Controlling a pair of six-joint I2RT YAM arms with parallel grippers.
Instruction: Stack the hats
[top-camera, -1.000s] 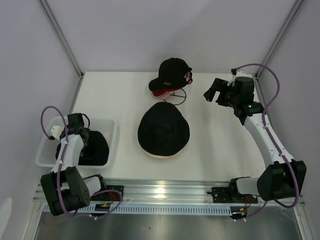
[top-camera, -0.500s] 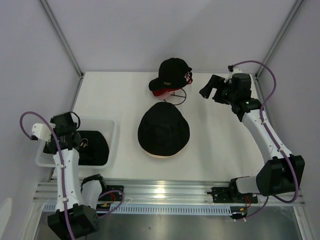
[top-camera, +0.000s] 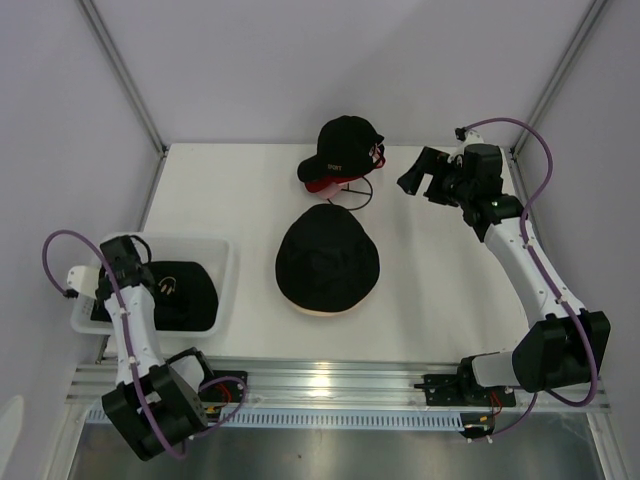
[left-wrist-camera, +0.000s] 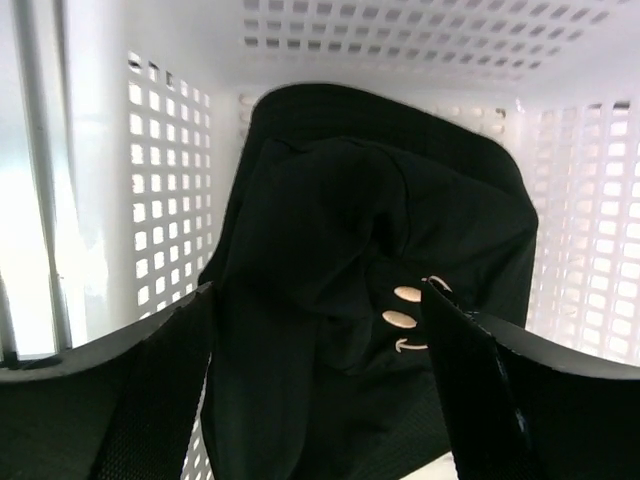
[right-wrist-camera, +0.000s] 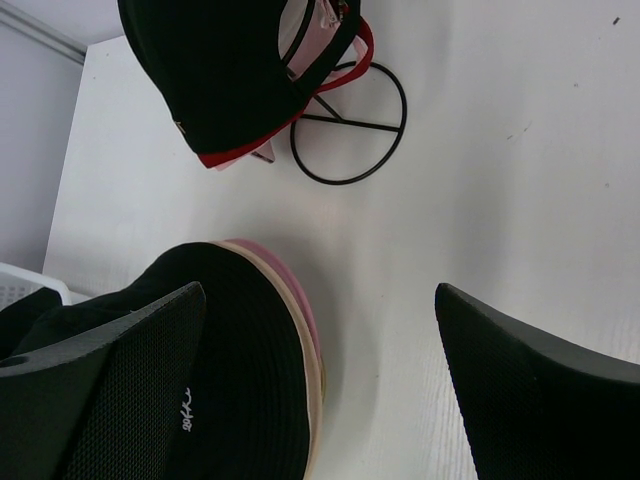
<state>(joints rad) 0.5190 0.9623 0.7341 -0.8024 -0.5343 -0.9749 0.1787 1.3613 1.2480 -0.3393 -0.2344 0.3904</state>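
In the middle of the table lies a pile of hats with the black bucket hat (top-camera: 328, 258) (right-wrist-camera: 230, 350) on top. Under it the pink hat's rim (right-wrist-camera: 290, 275) and the beige hat's rim (top-camera: 320, 311) (right-wrist-camera: 315, 380) stick out. My right gripper (top-camera: 415, 178) (right-wrist-camera: 320, 288) hovers open behind and to the right of the pile, with nothing between its fingers. My left gripper (top-camera: 140, 278) (left-wrist-camera: 318, 290) is open over a crumpled black bucket hat (left-wrist-camera: 350, 260) (top-camera: 182, 295) with a tan smiley face, lying in the white basket (top-camera: 225, 270) (left-wrist-camera: 170, 200).
A black baseball cap (top-camera: 340, 145) (right-wrist-camera: 220, 70) stacked on a red and a pink cap sits on a thin black wire stand (right-wrist-camera: 350, 140) at the back of the table. The perforated basket stands at the left edge. Grey walls close in the table.
The left arm has swung up and back toward the near left over the basket. The right gripper has shifted slightly left. The hats have not moved.
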